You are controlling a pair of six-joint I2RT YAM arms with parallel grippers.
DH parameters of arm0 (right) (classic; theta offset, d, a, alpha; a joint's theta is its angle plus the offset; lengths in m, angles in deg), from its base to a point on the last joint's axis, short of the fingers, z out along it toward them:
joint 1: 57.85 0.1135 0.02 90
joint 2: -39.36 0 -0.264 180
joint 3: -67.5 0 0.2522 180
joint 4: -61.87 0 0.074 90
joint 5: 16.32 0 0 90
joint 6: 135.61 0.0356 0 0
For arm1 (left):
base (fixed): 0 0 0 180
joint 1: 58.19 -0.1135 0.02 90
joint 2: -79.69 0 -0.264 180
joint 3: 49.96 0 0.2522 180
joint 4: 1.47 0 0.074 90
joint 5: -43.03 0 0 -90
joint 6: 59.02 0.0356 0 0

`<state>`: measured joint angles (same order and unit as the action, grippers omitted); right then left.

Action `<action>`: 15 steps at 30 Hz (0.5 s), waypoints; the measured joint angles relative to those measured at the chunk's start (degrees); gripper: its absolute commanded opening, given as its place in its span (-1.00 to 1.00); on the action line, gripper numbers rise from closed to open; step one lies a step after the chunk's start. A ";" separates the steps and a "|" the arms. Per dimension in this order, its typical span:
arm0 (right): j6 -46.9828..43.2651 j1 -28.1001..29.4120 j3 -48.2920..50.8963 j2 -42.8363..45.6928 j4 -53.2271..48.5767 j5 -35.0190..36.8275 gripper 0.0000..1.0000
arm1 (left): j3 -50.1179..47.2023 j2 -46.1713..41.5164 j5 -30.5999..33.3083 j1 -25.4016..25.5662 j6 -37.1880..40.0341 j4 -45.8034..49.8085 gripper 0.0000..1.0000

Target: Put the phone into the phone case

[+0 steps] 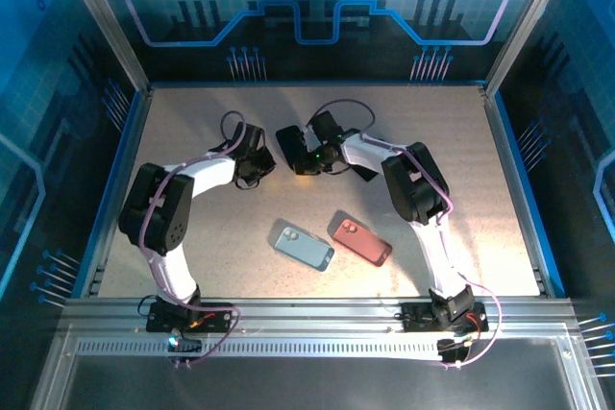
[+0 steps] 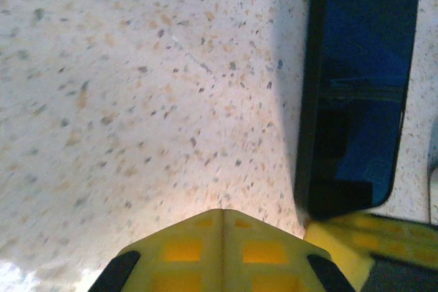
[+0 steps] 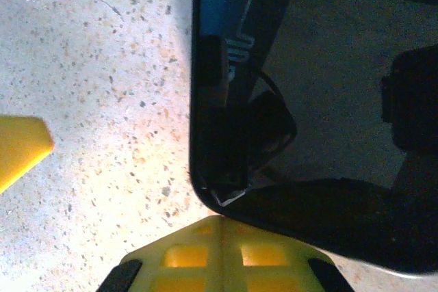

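Left gripper [image 2: 222, 237]: yellow plastic fingers pressed together, no gap at the seam, nothing between them. Tips sit low over the speckled beige stone-look table [image 1: 452, 170], just beside the near left corner of the black glass-fronted phone [image 2: 356, 100], apart from it

Right gripper [image 3: 219, 244]: same yellow fingers, also closed flat on each other, empty. Tips are right at the phone's near corner in the right wrist view; can't tell if they actually touch. In the left wrist view this yellow pair comes in from the lower right and meets the phone's near end

Phone lies flat on the table, screen up, glass reflecting the blue surroundings. In the top view it's in the back-middle of the table, between the two grippers, long axis running roughly front to back with a slight tilt

Both arms reach inward from their bases at the near edge, wrists converging on the phone from either side

Light blue phone case [image 1: 304, 247] and salmon-pink phone case [image 1: 362, 240] lie flat side by side nearer the front, centre of the table, close together but not touching, each angled, camera opening toward its upper-left end. Both well apart from the phone and the grippers

Blue-lit enclosure walls [image 1: 307, 7] on an aluminium frame surround the table
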<state>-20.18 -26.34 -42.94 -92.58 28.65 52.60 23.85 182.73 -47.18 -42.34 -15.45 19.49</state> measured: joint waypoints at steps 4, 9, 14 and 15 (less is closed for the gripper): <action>-0.02 0.26 -1.62 -1.51 0.44 -0.87 -0.98 | -3.67 -4.74 0.85 0.00 -0.11 0.22 -1.00; -0.02 0.33 -4.00 -3.17 0.31 -2.34 -0.97 | -6.36 -8.61 2.08 0.00 -0.11 1.57 -1.00; -0.04 0.55 -6.23 -4.85 0.83 -3.45 -0.97 | -6.97 -8.94 2.60 0.00 -0.13 2.82 -1.00; -0.22 0.70 -6.47 -5.05 1.01 -3.50 -0.97 | -6.97 -8.94 2.60 0.00 -0.13 3.04 -1.00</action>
<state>-20.40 -25.65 -49.41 -97.63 29.65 49.11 16.88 173.80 -44.58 -42.34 -15.58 22.53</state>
